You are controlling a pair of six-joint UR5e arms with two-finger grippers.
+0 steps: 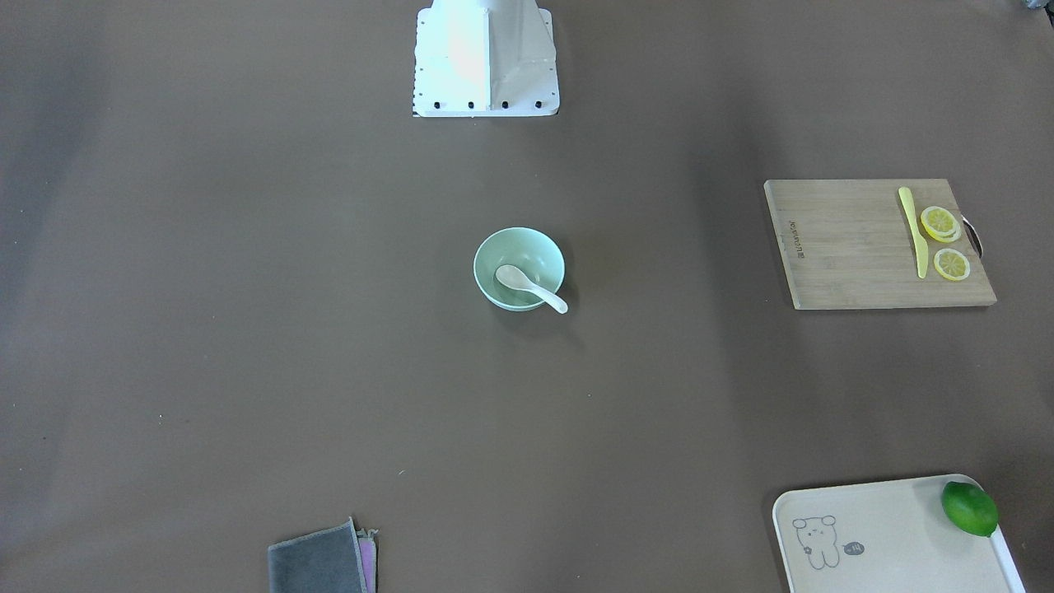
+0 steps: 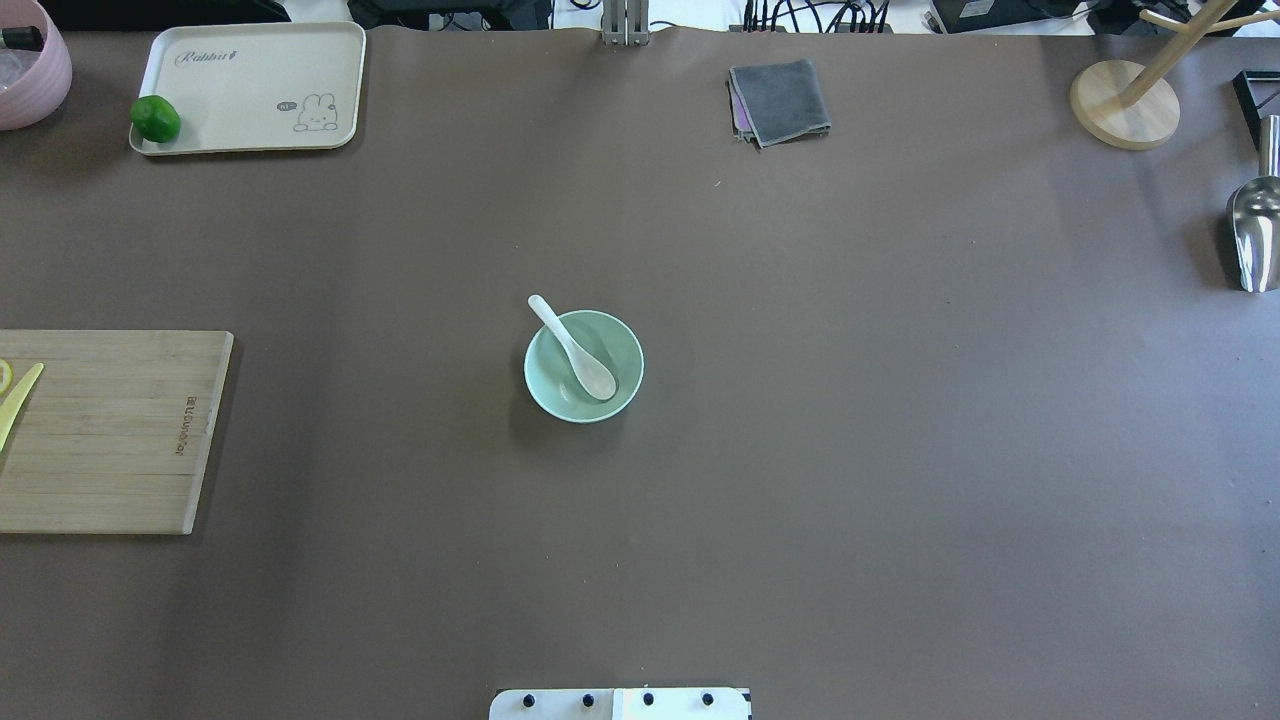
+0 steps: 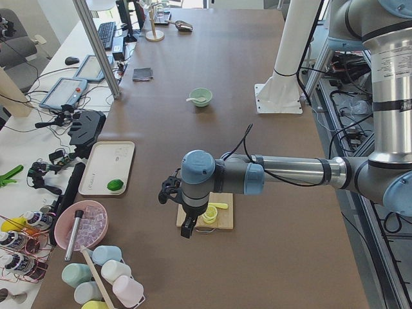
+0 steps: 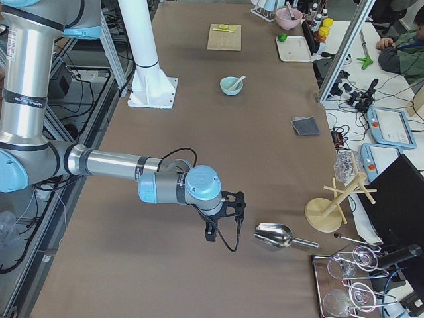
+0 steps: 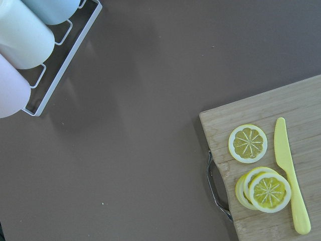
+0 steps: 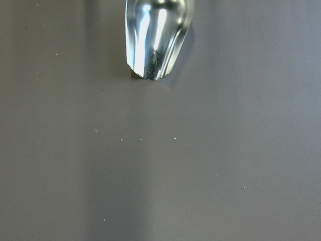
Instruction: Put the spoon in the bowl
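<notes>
On my left, a bamboo cutting board [image 1: 856, 247] carried a yellow knife [image 1: 914, 235] beside lemon slices [image 1: 940, 222]; a lime [image 1: 969, 508] sat in a corner of the cream tray [image 1: 873, 535]. A folded grey cloth [image 1: 317, 564] lay far across the table [image 1: 247, 329], a steel scoop [image 2: 1255, 235] on my right.

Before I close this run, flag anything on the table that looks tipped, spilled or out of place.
Nothing stands out. The spoon lies in the upright bowl, scoop on the bottom, handle leaning over the rim. The lime sits at the tray corner; knife and lemon slices lie on the cutting board.
</notes>
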